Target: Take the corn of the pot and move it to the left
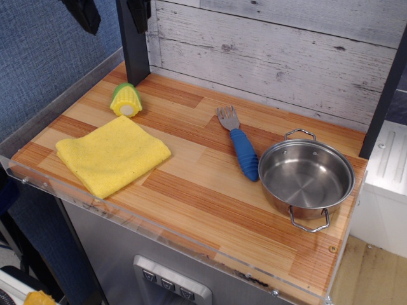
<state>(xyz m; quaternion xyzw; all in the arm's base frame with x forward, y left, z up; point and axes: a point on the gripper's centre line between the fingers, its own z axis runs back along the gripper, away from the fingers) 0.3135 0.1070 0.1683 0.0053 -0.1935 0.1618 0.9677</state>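
Observation:
The corn (126, 100) lies on the wooden tabletop at the far left, yellow kernels with a green husk, pale flat end facing the front. The steel pot (306, 177) stands empty at the right, with two wire loop handles. My gripper (111, 16) is high above the corn at the top edge of the view; only its two dark fingertips show, spread apart and holding nothing.
A folded yellow cloth (110, 154) lies front left, just in front of the corn. A fork with a blue handle (240, 147) lies left of the pot. A dark post (133, 44) stands behind the corn. A clear plastic lip (159, 236) edges the table.

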